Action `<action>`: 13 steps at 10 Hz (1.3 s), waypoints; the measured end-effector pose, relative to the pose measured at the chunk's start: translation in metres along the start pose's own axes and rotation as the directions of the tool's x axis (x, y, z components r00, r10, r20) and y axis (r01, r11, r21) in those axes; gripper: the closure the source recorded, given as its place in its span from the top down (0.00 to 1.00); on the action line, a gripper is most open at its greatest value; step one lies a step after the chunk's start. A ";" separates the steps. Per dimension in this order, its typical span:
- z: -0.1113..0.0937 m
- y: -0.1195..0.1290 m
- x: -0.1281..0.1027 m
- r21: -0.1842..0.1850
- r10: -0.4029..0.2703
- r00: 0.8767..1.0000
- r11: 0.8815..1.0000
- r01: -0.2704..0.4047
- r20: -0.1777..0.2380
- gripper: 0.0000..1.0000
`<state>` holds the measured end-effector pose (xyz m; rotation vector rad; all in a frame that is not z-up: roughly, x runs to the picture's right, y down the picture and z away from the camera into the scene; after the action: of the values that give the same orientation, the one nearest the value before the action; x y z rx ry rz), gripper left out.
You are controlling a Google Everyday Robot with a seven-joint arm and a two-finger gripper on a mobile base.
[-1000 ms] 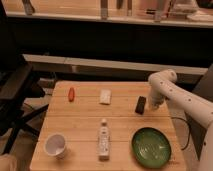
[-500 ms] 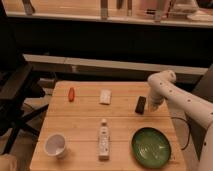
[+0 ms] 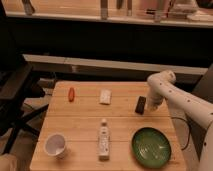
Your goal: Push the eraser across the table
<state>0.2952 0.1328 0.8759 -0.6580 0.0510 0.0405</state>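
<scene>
The eraser (image 3: pixel 141 104) is a small flat black block lying on the right side of the light-wood table (image 3: pixel 85 117). My gripper (image 3: pixel 151 105) is at the end of the white arm, low over the table and right beside the eraser's right edge, with a small gap between them. The arm comes in from the right side of the view.
A green bowl (image 3: pixel 151 146) sits at the front right. A white bottle (image 3: pixel 103 140) lies at the front middle, a white cup (image 3: pixel 55 145) at the front left. A whitish block (image 3: pixel 105 96) and a small red-orange thing (image 3: pixel 71 94) lie at the back. A black chair (image 3: pixel 15 95) stands to the left.
</scene>
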 end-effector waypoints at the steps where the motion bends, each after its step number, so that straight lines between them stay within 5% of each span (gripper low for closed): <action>1: 0.000 -0.001 -0.001 0.003 0.000 1.000 1.000 0.000 0.000 0.00; 13: 0.006 -0.012 -0.009 0.023 -0.017 1.000 1.000 0.017 0.001 0.00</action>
<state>0.2868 0.1267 0.8882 -0.6350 0.0442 0.0239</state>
